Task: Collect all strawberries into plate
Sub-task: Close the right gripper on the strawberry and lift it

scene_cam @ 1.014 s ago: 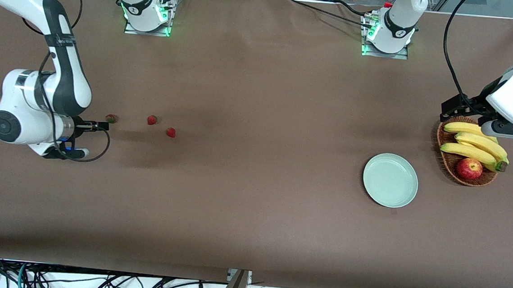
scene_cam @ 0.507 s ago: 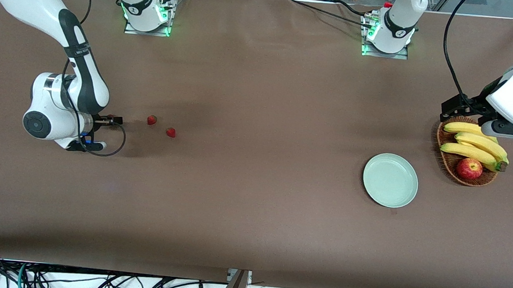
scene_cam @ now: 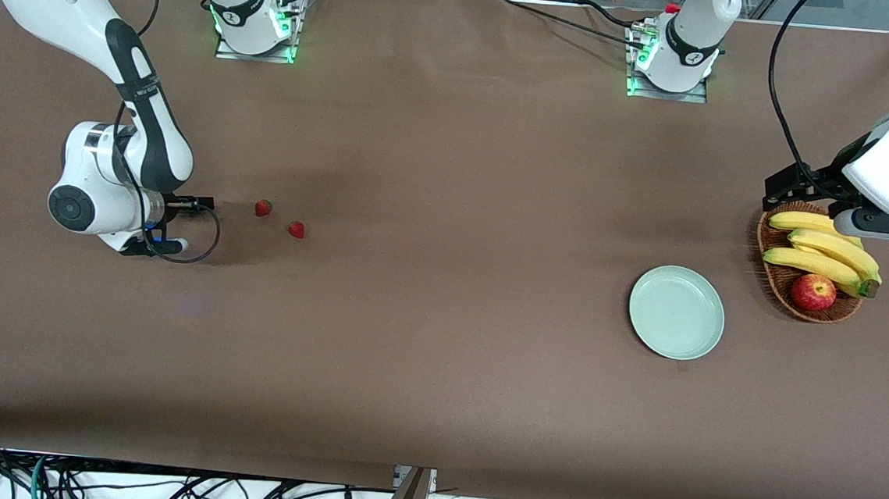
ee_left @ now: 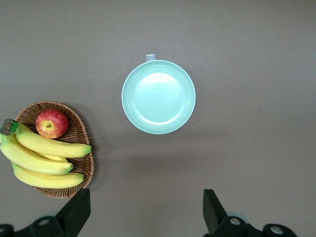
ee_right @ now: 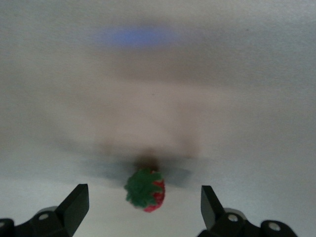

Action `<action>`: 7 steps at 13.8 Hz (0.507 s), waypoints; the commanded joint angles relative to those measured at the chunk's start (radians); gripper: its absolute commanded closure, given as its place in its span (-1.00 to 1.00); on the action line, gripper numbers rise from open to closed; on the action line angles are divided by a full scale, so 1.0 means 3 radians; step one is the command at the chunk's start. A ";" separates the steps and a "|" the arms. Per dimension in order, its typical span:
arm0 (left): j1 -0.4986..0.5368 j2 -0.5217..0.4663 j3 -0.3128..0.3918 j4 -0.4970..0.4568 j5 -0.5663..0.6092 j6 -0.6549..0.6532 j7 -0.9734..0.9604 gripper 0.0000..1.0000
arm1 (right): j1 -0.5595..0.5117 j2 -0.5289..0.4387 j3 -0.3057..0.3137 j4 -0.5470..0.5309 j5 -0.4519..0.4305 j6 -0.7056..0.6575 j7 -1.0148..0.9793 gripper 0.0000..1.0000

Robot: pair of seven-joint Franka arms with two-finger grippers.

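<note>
Two strawberries (scene_cam: 263,208) (scene_cam: 296,229) lie on the brown table toward the right arm's end. A third strawberry (ee_right: 145,190), green cap up, shows only in the right wrist view, on the table between the spread fingers of my right gripper (ee_right: 144,213). In the front view my right gripper (scene_cam: 196,204) hangs low over that spot and hides the berry. The mint-green plate (scene_cam: 676,312) sits empty toward the left arm's end and also shows in the left wrist view (ee_left: 158,97). My left gripper (scene_cam: 823,199) waits open and empty high over the basket.
A brown woven basket (scene_cam: 771,280) with bananas (scene_cam: 824,252) and a red apple (scene_cam: 813,292) stands beside the plate at the left arm's end. Both arm bases stand along the table's edge farthest from the front camera.
My right gripper has moved toward the strawberries and now covers the one nearest the right arm's end. The left arm has not moved.
</note>
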 commanded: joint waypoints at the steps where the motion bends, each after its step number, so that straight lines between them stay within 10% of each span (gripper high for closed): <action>1: -0.0029 0.0005 0.0030 0.0056 0.0050 -0.0057 0.0038 -1.00 | -0.0038 -0.0067 0.0006 -0.0124 0.0004 0.0097 -0.0097 -0.35; 4: -0.0024 0.0005 0.0030 0.0056 0.0050 -0.0057 0.0038 -1.00 | -0.0038 -0.0047 0.0006 -0.0124 0.0009 0.0057 -0.0092 0.68; 7: -0.0024 0.0005 0.0030 0.0056 0.0040 -0.0057 0.0038 -1.00 | -0.0038 -0.0046 0.0026 -0.0022 0.0009 0.0051 -0.0092 1.00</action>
